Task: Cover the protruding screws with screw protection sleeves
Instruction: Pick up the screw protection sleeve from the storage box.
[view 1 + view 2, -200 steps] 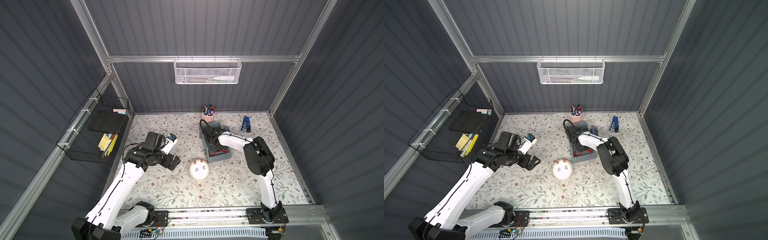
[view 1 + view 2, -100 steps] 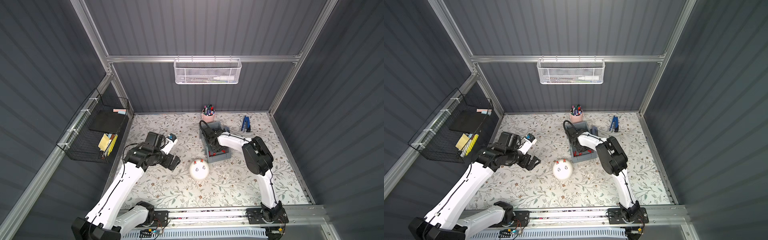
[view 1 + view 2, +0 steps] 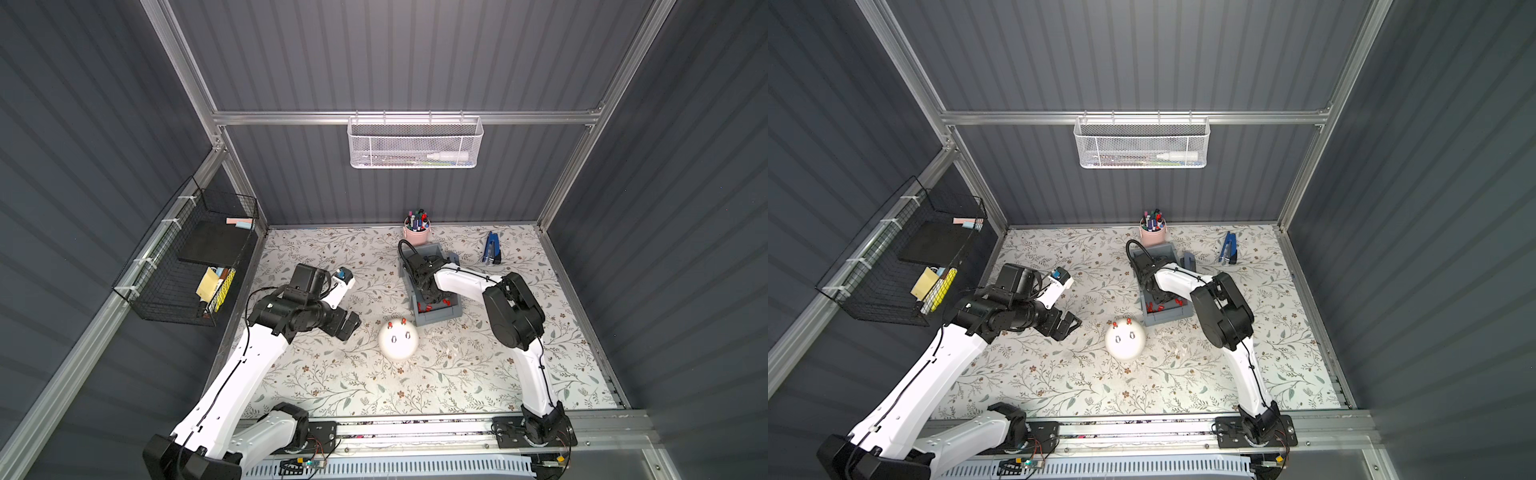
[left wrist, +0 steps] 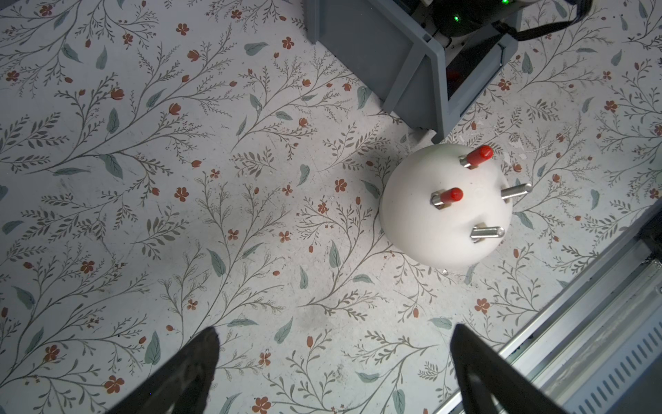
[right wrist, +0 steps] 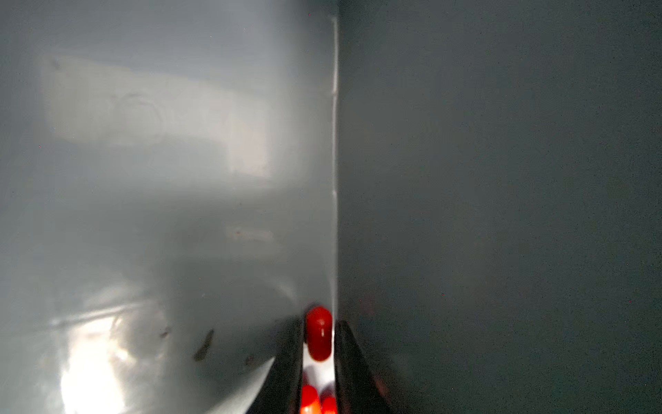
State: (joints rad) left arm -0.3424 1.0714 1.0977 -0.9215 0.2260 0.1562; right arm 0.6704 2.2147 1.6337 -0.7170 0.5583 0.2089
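Observation:
A white dome (image 4: 446, 206) stands on the floral mat, seen in both top views (image 3: 398, 340) (image 3: 1125, 340). Of its protruding screws, two wear red screw protection sleeves (image 4: 478, 156) (image 4: 451, 195) and two are bare silvery studs (image 4: 516, 190) (image 4: 487, 232). My right gripper (image 5: 320, 322) reaches down into the grey bin (image 3: 438, 318) and is part open around one red sleeve (image 5: 318, 333), close to the bin's inner corner. More loose sleeves (image 3: 1158, 307) lie on the bin floor. My left gripper (image 4: 335, 331) hovers open over bare mat left of the dome (image 3: 349, 326), holding nothing.
A pink cup of marker pens (image 3: 417, 232) stands behind the bin, with a blue stapler (image 3: 492, 249) to its right. A black wire basket (image 3: 191, 257) hangs on the left wall and a white mesh basket (image 3: 415, 141) on the back wall. The metal rail (image 3: 415, 428) runs along the front edge.
The right arm's elbow has shifted slightly to the left. The left arm and the dome have not moved.

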